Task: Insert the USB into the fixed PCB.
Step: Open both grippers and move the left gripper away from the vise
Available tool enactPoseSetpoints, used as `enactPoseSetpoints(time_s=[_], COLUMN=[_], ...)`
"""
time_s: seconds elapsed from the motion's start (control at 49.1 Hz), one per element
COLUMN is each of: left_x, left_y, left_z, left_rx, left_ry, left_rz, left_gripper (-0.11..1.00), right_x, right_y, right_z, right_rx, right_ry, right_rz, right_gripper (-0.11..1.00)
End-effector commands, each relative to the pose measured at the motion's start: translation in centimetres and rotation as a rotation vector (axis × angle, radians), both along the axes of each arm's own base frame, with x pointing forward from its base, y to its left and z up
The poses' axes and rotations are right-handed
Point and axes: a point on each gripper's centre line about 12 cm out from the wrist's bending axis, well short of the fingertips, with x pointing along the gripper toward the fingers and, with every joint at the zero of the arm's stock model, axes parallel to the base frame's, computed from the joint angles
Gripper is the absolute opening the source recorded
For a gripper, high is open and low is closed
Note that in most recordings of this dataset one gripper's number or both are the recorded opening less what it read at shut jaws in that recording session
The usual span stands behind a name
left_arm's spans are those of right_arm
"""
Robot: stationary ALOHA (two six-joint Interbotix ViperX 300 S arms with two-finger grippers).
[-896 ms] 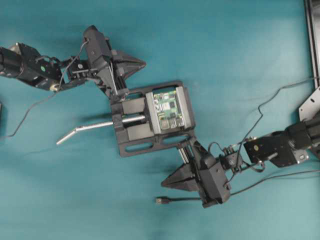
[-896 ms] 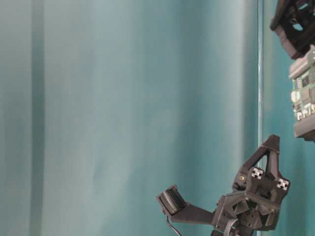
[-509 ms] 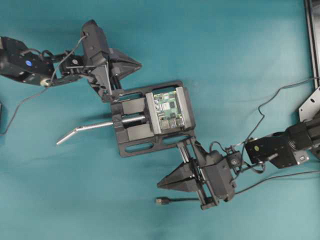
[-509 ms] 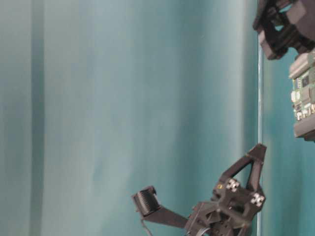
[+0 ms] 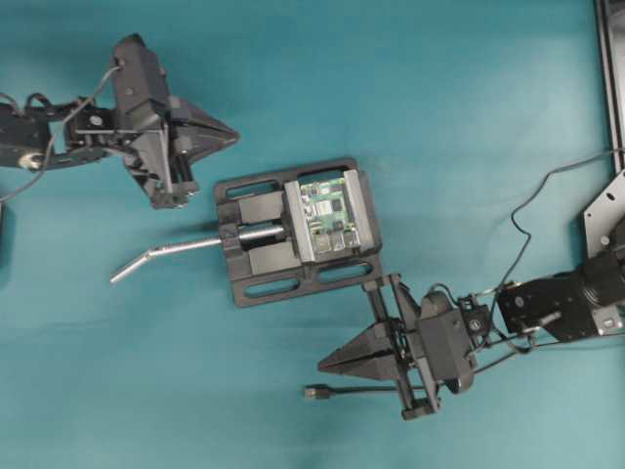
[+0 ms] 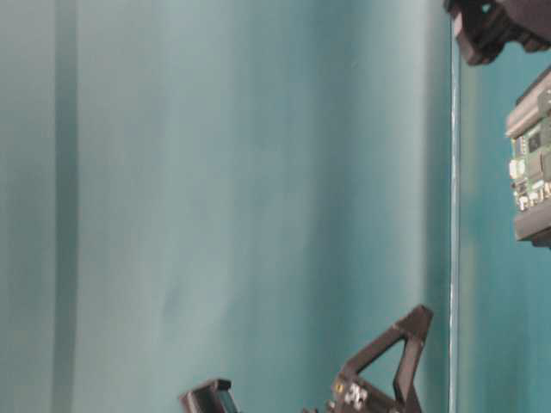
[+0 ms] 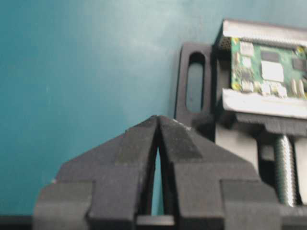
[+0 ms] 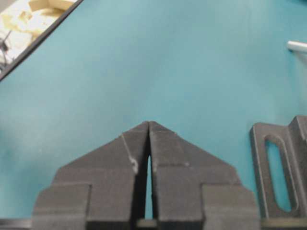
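Two robot arms work over a teal table (image 5: 410,107), seen from above.

Nearest the bottom edge of the overhead view, the USB (image 5: 314,392) lies flat on the table, its metal tip pointing left and its thin black cable running right, passing under the right gripper (image 5: 324,366). The plug sits just below and slightly left of that gripper's tip, near it but apart from it. The right gripper's fingers (image 8: 139,143) are pressed together to a point and hold nothing; in the right wrist view only bare teal table lies ahead of them, with a slotted corner of the black vise (image 8: 276,167) off to the right.

Further up, in the middle of the table, the vise holds the fixed PCB (image 5: 326,215), a small green board clamped between grey metal jaws. A bent silver handle (image 5: 161,256) sticks out from the vise to the left. The USB lies well below the board, with the vise base and open table between them.

Farthest, at the upper left, the left gripper (image 5: 232,132) points right, well apart from the USB and clear of the vise's upper left corner. Its fingers (image 7: 144,139) meet at the tips and hold nothing; the left wrist view shows the vise's slotted plate and the board beyond them.

Open table spreads to the left of the USB and along the bottom edge. A dark frame (image 5: 610,68) borders the table's right side.
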Motion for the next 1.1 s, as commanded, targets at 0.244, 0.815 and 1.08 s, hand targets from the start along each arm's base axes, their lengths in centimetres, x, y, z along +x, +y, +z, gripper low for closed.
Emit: enactPoseSetpoints(time_s=[0.244,0.815,1.08], left_x=[-0.2,-0.2,-1.2], left_y=[-1.2,-1.7,-2.6], left_z=[1.3,1.4,2.6], left_rx=[-0.006,0.0,0.006], left_ry=[-0.041,-0.043,-0.068], left_rz=[-0.028,-0.047,-0.069], left_gripper=[0.48,0.53,0.53], right_x=[-0.4,-0.9,-0.7], right_y=[0.7,3.4,4.4], right_z=[0.8,-1.4,-2.4], right_rx=[0.089,0.125,0.108], right_ry=[0.018,0.086,0.109], right_rz=[-0.102,-0.161,-0.155], right_gripper=[0.32,0.66,0.66])
